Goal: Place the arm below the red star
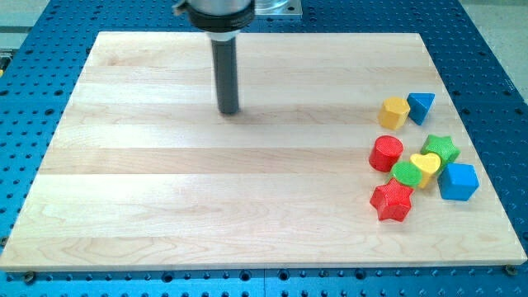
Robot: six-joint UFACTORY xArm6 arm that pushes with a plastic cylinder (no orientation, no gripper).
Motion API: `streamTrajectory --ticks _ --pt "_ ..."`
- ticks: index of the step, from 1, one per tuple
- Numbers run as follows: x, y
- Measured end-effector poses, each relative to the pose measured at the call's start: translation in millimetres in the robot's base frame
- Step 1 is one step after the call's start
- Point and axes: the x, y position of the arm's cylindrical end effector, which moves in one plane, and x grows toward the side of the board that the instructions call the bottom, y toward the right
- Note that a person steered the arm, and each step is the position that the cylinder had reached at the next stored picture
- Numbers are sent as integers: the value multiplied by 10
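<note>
Pale wooden board (165,181) — coloured blocks, right side

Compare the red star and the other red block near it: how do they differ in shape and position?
The red star has pointed arms, while the red cylinder is round. The red star lies nearer the view's bottom; the red cylinder sits above it, toward the view's top. The red star touches the green block; whether the red cylinder also touches it I cannot tell. Both are red, and both are far to the view's right of my tip.

Arm (216,10) cut off by view's top, green block (405,173) partly hidden behind yellow heart (426,166)
</note>
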Motion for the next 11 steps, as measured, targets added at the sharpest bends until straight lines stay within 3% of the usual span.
streamTrajectory --ticks 2,5,6,8,11 --pt "89 -167" --pt "1810 -37" --pt "1873 525" --pt "2130 1107" --pt "2389 1599"
